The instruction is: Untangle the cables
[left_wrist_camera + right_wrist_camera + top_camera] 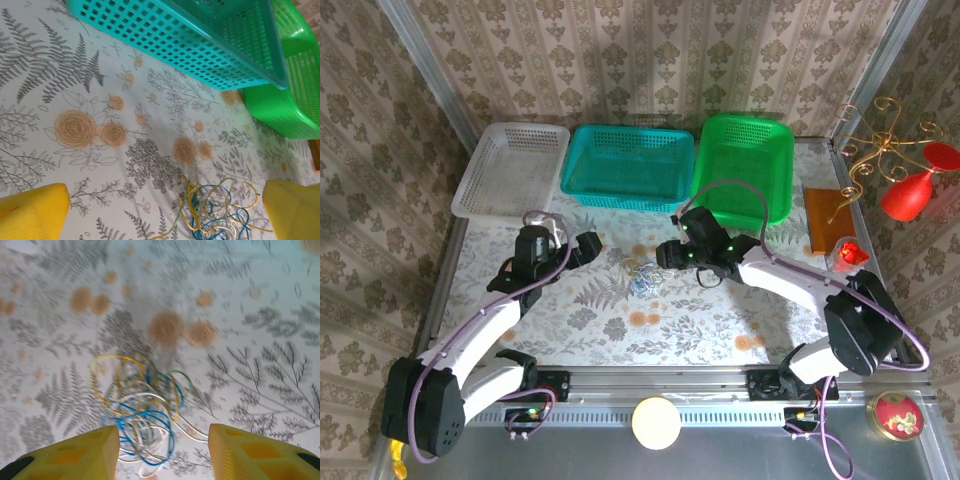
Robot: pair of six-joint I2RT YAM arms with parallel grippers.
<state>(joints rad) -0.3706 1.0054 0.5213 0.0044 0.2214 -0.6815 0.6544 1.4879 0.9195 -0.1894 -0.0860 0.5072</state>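
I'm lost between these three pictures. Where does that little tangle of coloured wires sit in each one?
Top external: cables mid-table, in front of the teal basket.
Left wrist: cables at the bottom edge, right of centre.
Right wrist: cables low in the centre.
Shared landmark: the flowered tablecloth under them.

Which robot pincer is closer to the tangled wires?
Right. The right pincer is right over the wire clump; the left pincer is farther off, to the clump's left.
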